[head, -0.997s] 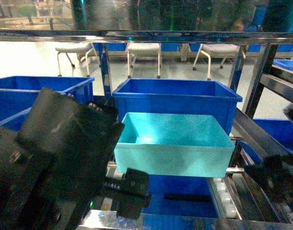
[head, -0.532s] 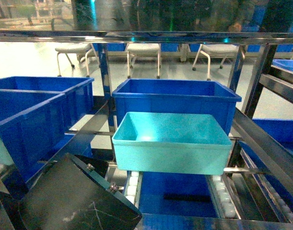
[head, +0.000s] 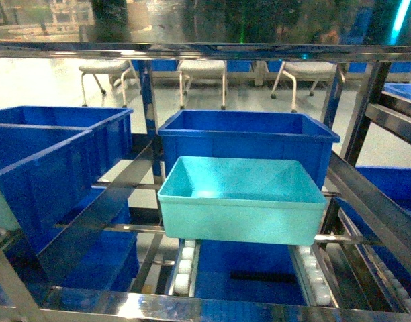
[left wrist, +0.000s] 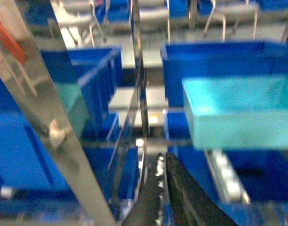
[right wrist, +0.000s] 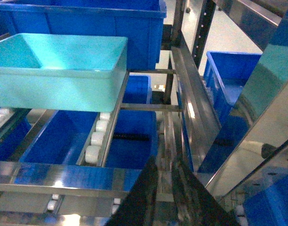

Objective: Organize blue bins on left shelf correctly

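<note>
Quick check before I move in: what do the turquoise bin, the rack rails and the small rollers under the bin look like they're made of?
Turquoise bin: looks like glossy moulded plastic, with smooth walls and a soft sheen. Rack rails: polished steel by the look, with mirror-like reflections. Rollers: small white cylinders, probably plastic.

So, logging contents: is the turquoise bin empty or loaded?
Empty: the turquoise bin shows only its bare smooth floor in the head view.

From my left wrist camera, my left gripper (left wrist: 164,165) can't be made out, only rack, rails and bins. From my right wrist camera, my right gripper (right wrist: 164,165) can't be made out either. Neither appears in my head camera.
</note>
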You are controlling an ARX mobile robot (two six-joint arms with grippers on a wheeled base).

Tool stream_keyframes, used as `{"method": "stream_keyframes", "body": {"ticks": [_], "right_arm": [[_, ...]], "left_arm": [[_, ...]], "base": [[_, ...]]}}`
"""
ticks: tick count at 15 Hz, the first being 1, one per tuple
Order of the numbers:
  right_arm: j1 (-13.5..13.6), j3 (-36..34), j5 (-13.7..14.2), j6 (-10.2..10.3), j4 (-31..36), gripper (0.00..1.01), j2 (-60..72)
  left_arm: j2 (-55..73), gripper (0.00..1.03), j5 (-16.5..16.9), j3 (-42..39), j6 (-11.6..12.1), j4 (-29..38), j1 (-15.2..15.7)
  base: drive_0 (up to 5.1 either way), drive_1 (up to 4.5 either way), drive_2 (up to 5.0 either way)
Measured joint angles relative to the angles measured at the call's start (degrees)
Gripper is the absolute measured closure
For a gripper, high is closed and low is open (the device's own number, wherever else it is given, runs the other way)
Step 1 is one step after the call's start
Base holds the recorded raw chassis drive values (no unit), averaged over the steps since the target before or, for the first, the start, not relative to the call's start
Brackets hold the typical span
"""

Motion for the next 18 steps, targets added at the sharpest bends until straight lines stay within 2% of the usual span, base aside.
{"method": "stream_keyframes", "body": {"ticks": [1,2,3,6,9,10,11,13,18], "right_arm": [[0.7,-0.1,0.3,0.0,0.3,1.0,-5.4],[3.9,-0.1,3.7,0.2,0.8,0.99,-12.7],[5.3,-0.3,4.0,0.2,0.2,0.99,-19.2],[5.2,-0.3,4.5,0.2,-14.9,0.99,-36.4],[5.2,-0.3,4.7,0.2,-29.4,0.99,-51.4],[5.2,-0.3,4.7,0.2,-33.6,0.99,-55.8],[5.2,-0.2,4.7,0.2,-37.6,0.99,-59.7],[5.2,0.4,4.7,0.2,-47.4,0.99,-67.5],[5.2,0.4,4.7,0.2,-56.1,0.99,-76.5]], "left_arm": [[-6.5,1.01,2.4,-0.2,0.0,0.7,1.7],[-13.8,1.01,4.6,-0.3,0.1,-1.8,3.9],[-20.0,1.01,6.5,-0.4,0.1,-8.0,5.9],[-38.5,1.01,11.3,-0.4,0.1,-24.9,10.7],[-51.1,1.01,14.4,-0.3,0.1,-37.6,13.7],[-55.5,1.01,18.4,0.3,0.1,-42.6,16.7],[-59.9,1.01,20.2,0.4,0.1,-48.4,20.5],[-64.3,1.01,21.2,0.4,0.1,-52.2,20.3],[-71.0,1.01,21.2,0.4,0.1,-59.3,20.3]], "base": [[0.0,0.0,0.0],[0.0,0.0,0.0],[0.0,0.0,0.0],[0.0,0.0,0.0],[0.0,0.0,0.0],[0.0,0.0,0.0],[0.0,0.0,0.0],[0.0,0.0,0.0],[0.0,0.0,0.0]]}}
